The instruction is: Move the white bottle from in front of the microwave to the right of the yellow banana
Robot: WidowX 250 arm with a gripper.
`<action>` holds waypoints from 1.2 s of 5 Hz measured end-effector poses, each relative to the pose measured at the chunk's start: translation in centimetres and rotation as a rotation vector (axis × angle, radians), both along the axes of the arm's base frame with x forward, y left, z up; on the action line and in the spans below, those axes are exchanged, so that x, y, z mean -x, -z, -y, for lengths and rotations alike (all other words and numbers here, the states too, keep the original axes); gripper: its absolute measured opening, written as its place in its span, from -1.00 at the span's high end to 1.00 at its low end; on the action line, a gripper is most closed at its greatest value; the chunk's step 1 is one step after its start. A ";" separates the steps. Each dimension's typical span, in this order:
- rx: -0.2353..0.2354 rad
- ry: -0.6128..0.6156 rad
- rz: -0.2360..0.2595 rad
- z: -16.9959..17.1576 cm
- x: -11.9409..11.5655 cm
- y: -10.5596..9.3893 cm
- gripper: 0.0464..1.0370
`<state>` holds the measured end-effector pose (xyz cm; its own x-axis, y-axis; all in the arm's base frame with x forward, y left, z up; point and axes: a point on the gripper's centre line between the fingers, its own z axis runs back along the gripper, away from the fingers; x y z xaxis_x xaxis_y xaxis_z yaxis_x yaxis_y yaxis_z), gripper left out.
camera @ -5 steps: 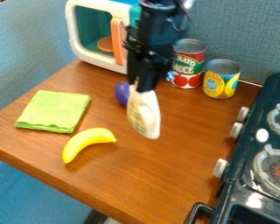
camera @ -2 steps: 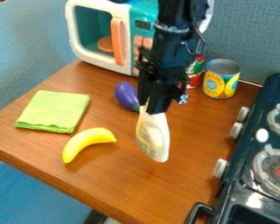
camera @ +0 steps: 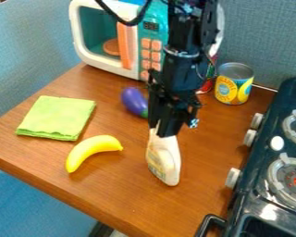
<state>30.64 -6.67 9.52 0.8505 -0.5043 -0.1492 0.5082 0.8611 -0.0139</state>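
The gripper (camera: 165,131) hangs over the middle of the wooden table (camera: 122,199), shut on the neck of a white bottle (camera: 164,159). The bottle hangs nearly upright below it, tilted slightly; whether its base touches the wood I cannot tell. To its left lies a yellow banana (camera: 92,150), and behind, a purple eggplant (camera: 134,101) whose green end is close to the arm. A folded green cloth (camera: 56,117) is spread at the left.
A toy microwave (camera: 105,62) stands at the back left. Behind the arm is a partly hidden red can (camera: 207,84), with a yellow and blue can (camera: 234,84) beside it. The black toy stove (camera: 271,171) with its knobs borders the right side.
The gripper has moved toward the front and slightly right with the white bottle in it. The eggplant has come into fuller view, while the arm now covers most of the red can.
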 end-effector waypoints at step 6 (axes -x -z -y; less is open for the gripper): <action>0.088 -0.123 0.058 -3.8 -0.5 -4.3 -0.93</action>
<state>31.11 -2.83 13.86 0.9127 -0.4046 -0.0575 0.4009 0.9137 -0.0659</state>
